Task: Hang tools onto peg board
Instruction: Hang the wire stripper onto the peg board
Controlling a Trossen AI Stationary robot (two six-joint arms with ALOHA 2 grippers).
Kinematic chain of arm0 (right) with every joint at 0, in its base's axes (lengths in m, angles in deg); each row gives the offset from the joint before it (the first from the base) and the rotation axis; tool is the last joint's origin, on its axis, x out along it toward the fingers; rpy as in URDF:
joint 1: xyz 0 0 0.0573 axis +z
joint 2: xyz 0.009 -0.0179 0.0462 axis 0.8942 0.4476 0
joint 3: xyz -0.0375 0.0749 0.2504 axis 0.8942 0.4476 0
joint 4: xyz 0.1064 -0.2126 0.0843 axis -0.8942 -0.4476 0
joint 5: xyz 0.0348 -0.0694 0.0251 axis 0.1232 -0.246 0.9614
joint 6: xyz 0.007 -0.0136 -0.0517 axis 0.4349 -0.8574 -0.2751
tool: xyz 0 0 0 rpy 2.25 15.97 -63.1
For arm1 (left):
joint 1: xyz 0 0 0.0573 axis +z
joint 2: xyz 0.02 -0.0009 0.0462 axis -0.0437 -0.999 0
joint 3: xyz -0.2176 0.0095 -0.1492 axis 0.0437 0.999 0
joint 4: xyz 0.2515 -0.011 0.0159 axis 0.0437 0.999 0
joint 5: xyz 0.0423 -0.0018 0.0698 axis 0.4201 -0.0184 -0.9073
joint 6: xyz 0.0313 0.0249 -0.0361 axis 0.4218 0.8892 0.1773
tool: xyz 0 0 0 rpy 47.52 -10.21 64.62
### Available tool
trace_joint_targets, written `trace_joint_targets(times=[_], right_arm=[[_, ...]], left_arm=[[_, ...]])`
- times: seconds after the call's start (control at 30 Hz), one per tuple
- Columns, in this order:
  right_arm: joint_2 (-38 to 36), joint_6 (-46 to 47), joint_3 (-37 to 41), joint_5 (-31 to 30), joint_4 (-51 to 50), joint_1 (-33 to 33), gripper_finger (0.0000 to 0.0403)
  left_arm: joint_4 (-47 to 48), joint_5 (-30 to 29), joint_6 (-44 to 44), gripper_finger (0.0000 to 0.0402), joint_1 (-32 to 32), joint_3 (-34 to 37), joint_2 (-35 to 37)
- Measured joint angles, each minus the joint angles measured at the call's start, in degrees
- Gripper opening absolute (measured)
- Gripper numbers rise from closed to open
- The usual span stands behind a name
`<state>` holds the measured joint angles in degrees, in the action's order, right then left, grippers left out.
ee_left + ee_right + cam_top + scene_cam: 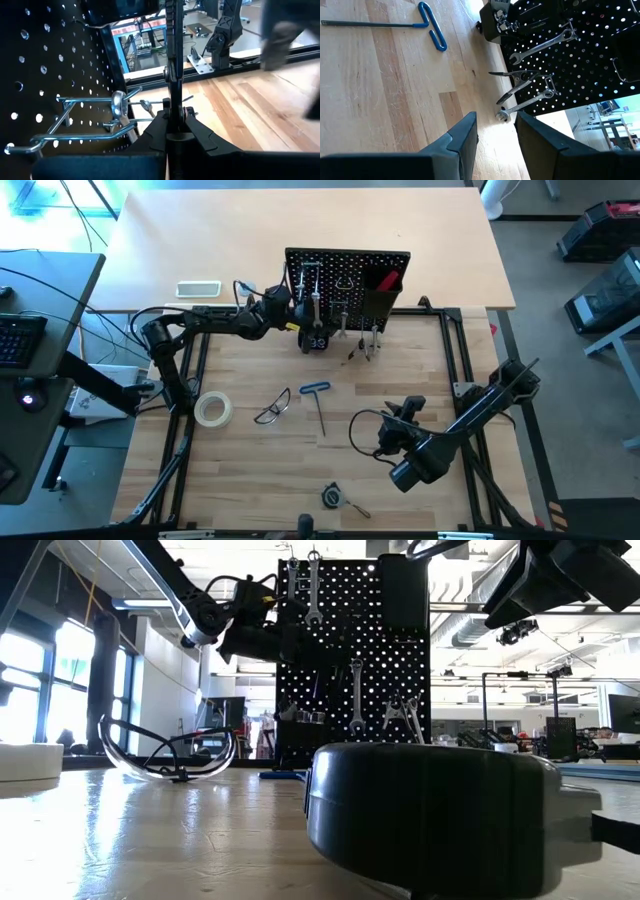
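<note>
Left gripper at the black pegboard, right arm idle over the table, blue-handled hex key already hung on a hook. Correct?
One error: the blue-handled hex key is not hung; the high view shows it lying flat on the wooden table, between the clear glasses and the right gripper. The rest holds: the left gripper is at the black pegboard, and the right arm waits over the table.

The setting was identified as an open-plan robotics laboratory or workshop. A wooden workbench [250,450] was framed by black rails, with a keyboard [20,340] on an adjoining desk. Exposed ceiling ducts [480,625], large windows [30,690] and further equipment benches [590,745] were seen behind.
</note>
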<state>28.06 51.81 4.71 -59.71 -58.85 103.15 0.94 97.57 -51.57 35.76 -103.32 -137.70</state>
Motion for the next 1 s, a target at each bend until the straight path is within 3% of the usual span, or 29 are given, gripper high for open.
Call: trace_joint_targets(times=[1.0], right_arm=[[0.0,0.0,0.0,0.0,-0.5,-0.9,0.0131]], left_arm=[[0.0,-0.8,13.4,0.0019,0.0,0.0,0.0]])
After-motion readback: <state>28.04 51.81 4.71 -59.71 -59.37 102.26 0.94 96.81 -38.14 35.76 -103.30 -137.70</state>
